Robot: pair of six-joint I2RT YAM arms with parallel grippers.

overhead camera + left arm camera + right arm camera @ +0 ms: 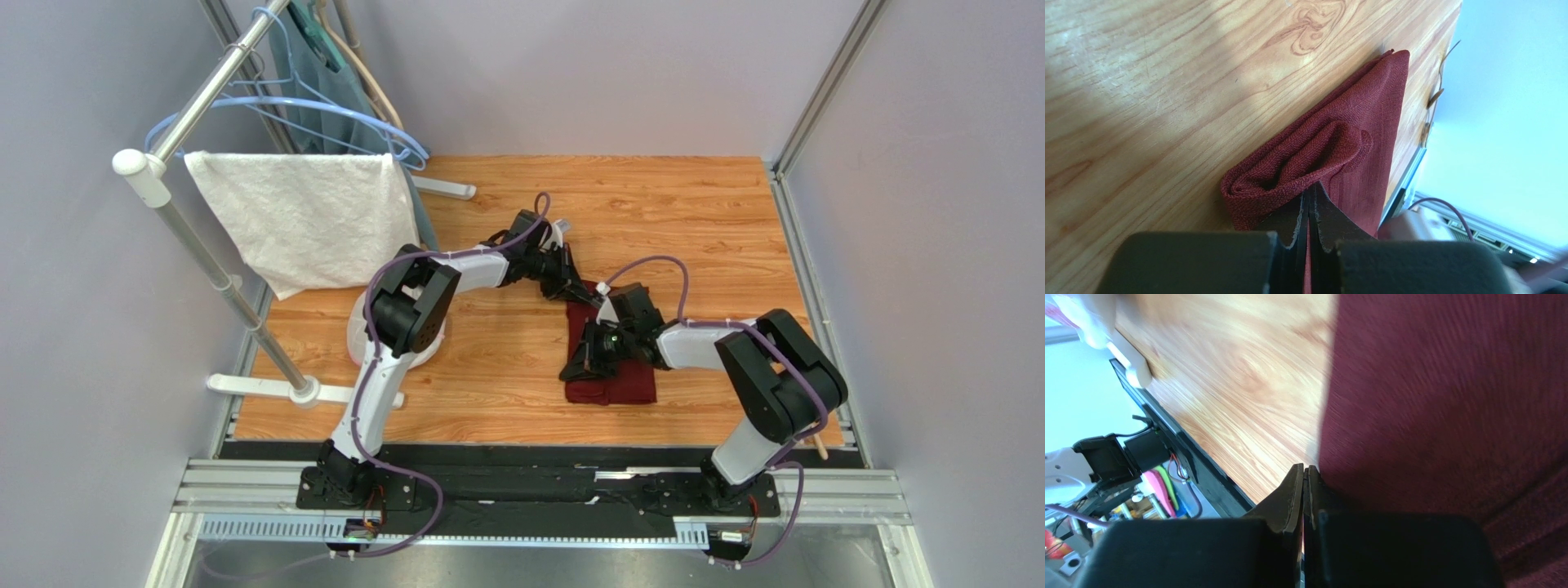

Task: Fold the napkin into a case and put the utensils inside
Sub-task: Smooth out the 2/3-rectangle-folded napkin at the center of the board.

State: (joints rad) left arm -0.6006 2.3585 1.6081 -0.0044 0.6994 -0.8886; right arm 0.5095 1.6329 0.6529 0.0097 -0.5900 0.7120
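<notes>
The wooden bench [687, 208] shows open board on every side of the napkin [620, 382], a maroon cloth lying folded right of centre, well apart from the far edge and nearer the front one. Soft, light and limp, it looks likely to sag and lose its creases unless taken by corners or hems. The left hand [567, 284] pinches bunched layers at its far end; the right hand [597, 352], fingers pressed together, apparently nips its left edge.
</notes>
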